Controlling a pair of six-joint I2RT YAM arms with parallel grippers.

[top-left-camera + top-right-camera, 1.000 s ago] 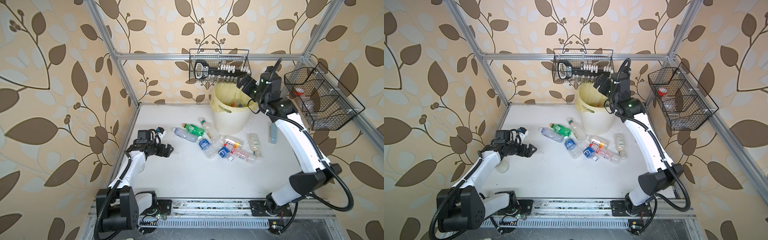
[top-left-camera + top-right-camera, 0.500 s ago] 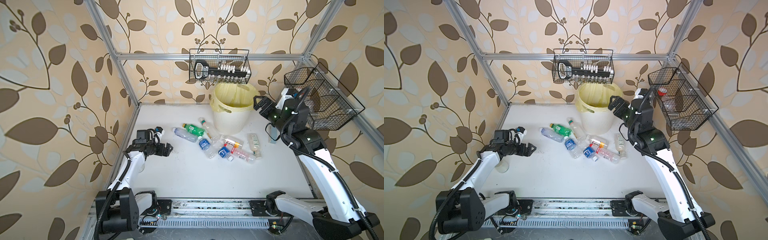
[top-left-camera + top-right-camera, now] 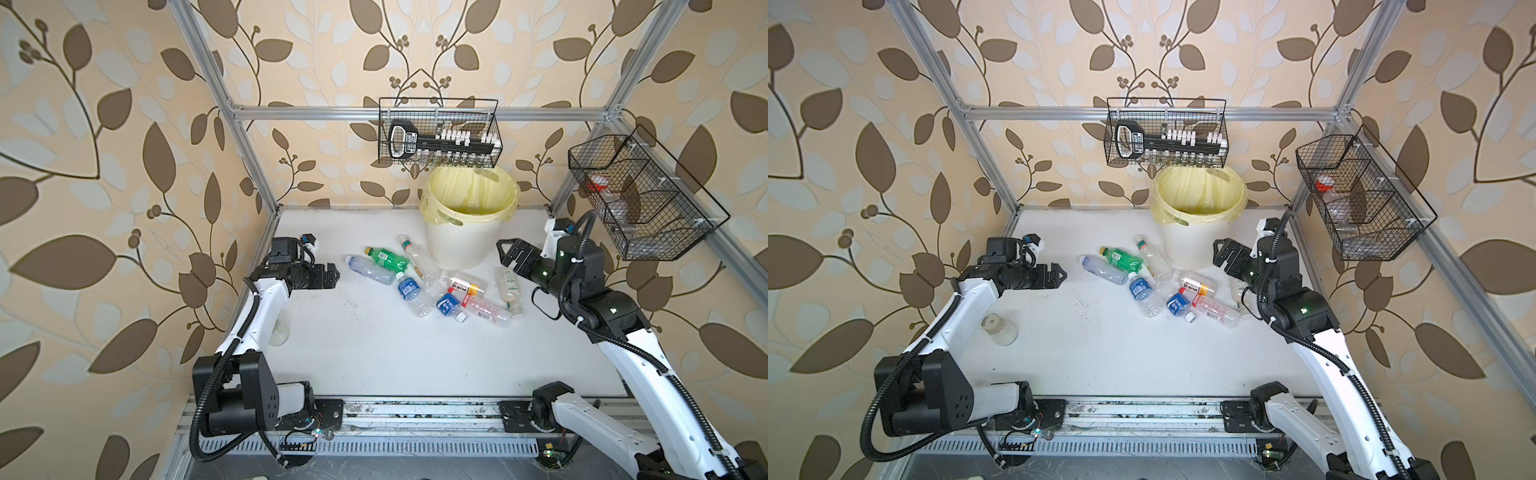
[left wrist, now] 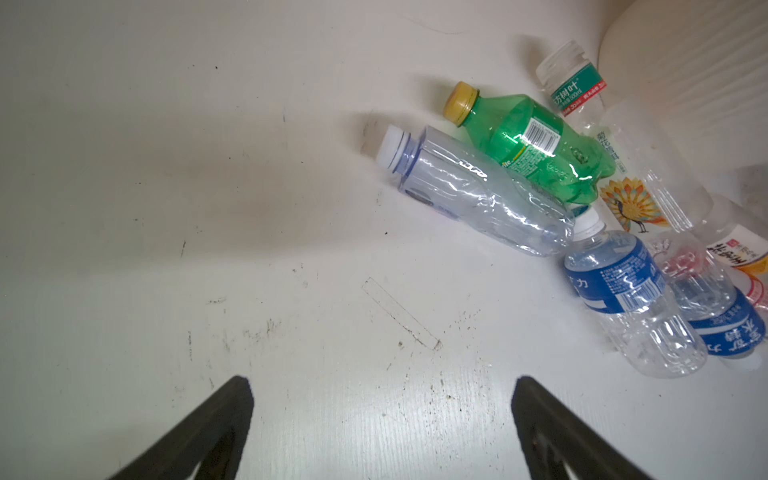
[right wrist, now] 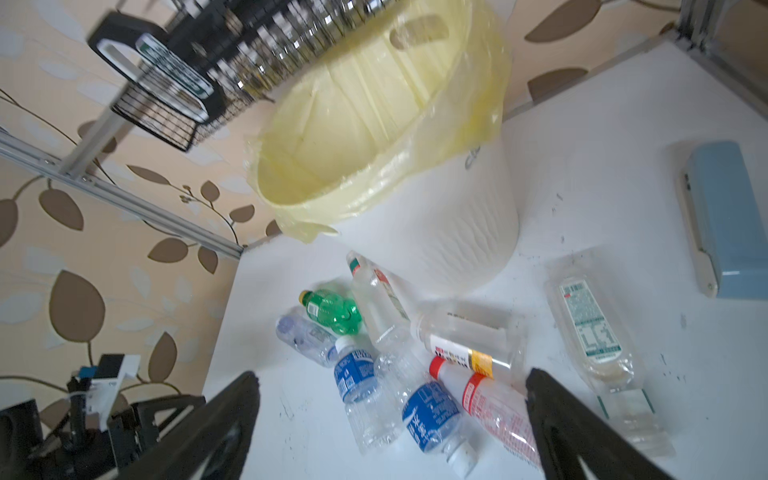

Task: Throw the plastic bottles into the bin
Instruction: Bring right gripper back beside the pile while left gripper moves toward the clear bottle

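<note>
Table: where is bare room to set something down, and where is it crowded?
Bare: the strip between the bottles and the front rail; the back corner left of the bin. Crowded: before the bin, between left gripper and right gripper.

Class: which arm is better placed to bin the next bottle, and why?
Probably right: the right gripper, open and empty, hovers beside the bin, near the flat clear bottle. The left gripper, also open, is farther from the bin.

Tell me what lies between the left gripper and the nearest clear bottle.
Only bare, scuffed tabletop lies between the left gripper and the clear white-capped bottle, seen in the left wrist view.
</note>
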